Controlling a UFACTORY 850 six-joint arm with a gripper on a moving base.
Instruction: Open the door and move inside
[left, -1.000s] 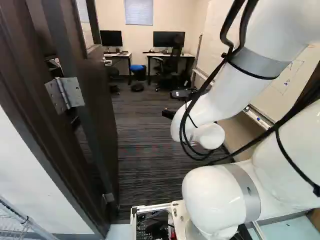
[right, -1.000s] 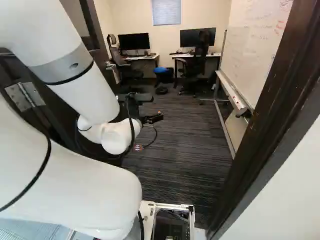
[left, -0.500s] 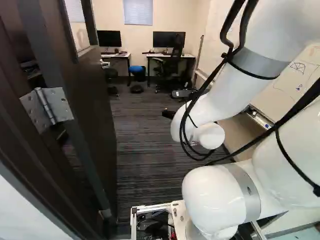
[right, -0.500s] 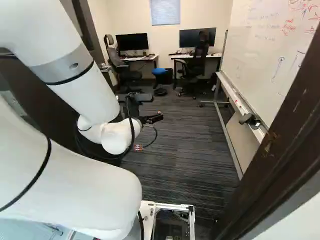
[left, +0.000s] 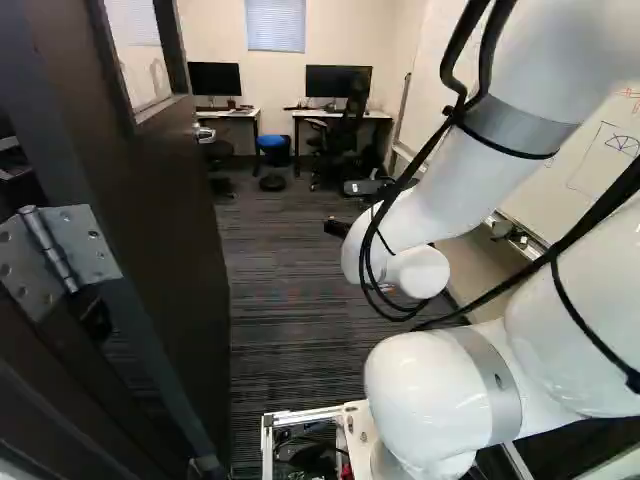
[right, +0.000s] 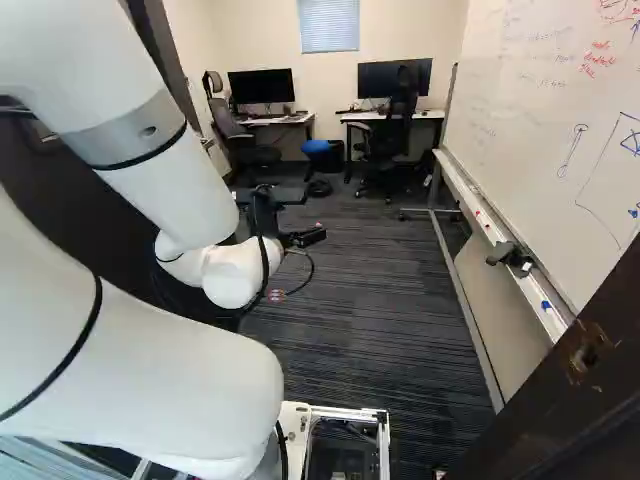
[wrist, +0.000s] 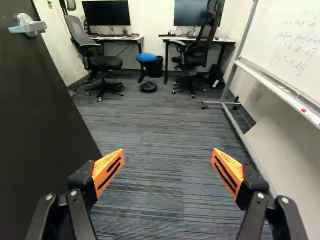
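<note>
My gripper reaches ahead of the arm over the carpet in the right base view. In the wrist view the gripper stands open, its orange pads wide apart with only floor showing between them. The dark door stands swung inward along the left of the left base view, its hinge near the frame. Beside the gripper in the wrist view is the same door, with its silver lever handle high up, apart from the fingers.
A whiteboard on a wheeled stand lines the right side. The doorframe is close at the right of the right base view. At the far wall are desks with monitors, office chairs and a blue stool.
The base has moved forward through the doorway; hinge and doorframe slide outward and nearer in the base views, and more whiteboard shows. The arm keeps its pose against its lowest joint.
</note>
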